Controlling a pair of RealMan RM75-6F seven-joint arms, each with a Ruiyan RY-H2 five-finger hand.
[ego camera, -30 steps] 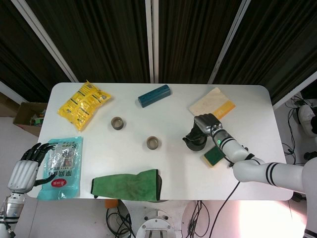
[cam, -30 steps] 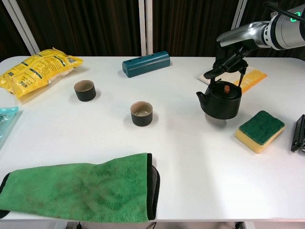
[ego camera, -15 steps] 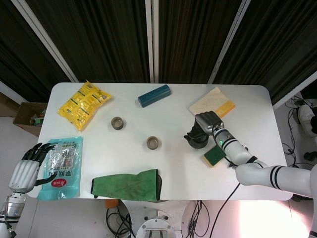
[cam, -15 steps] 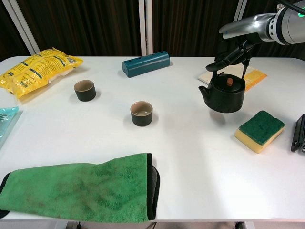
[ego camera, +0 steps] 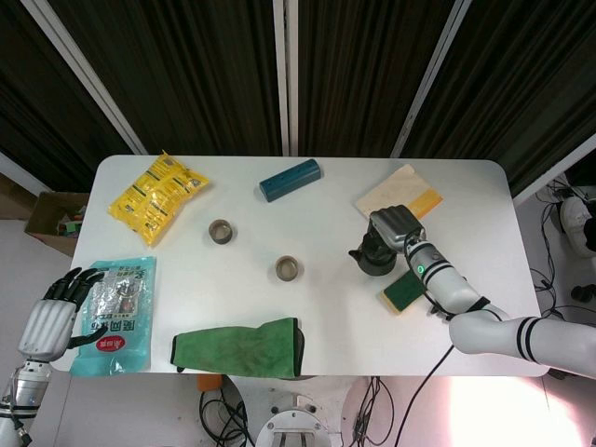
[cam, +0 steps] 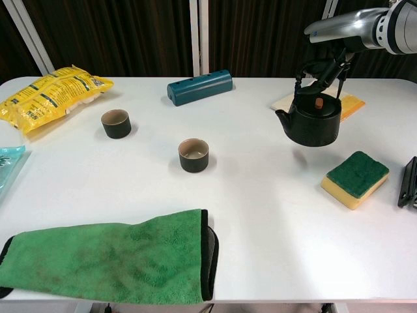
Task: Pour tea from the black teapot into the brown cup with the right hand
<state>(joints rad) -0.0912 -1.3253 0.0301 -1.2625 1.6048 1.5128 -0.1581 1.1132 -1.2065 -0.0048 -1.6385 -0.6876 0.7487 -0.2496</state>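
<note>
The black teapot [cam: 314, 125] [ego camera: 374, 258] hangs clear of the white table [cam: 260, 215], spout pointing left, lid knob on top. My right hand [cam: 328, 64] [ego camera: 395, 226] grips its arched handle from above. Two dark cups with brown insides stand to its left: the nearer cup [cam: 193, 155] [ego camera: 290, 269] at the table's middle, the other cup [cam: 116, 124] [ego camera: 221, 231] further left. My left hand [ego camera: 54, 315] shows only in the head view, off the table's front left corner, fingers apart and holding nothing.
A yellow-green sponge [cam: 354, 178] lies right of the teapot, a yellow booklet [cam: 344, 104] behind it. A teal box [cam: 199, 87] sits at the back, a yellow bag [cam: 52, 94] far left, a green cloth [cam: 111, 261] at the front, a teal packet [ego camera: 116, 312] beside my left hand.
My right hand has lifted the teapot off the table and carried it up and slightly right. The left hand has stayed where it was.
</note>
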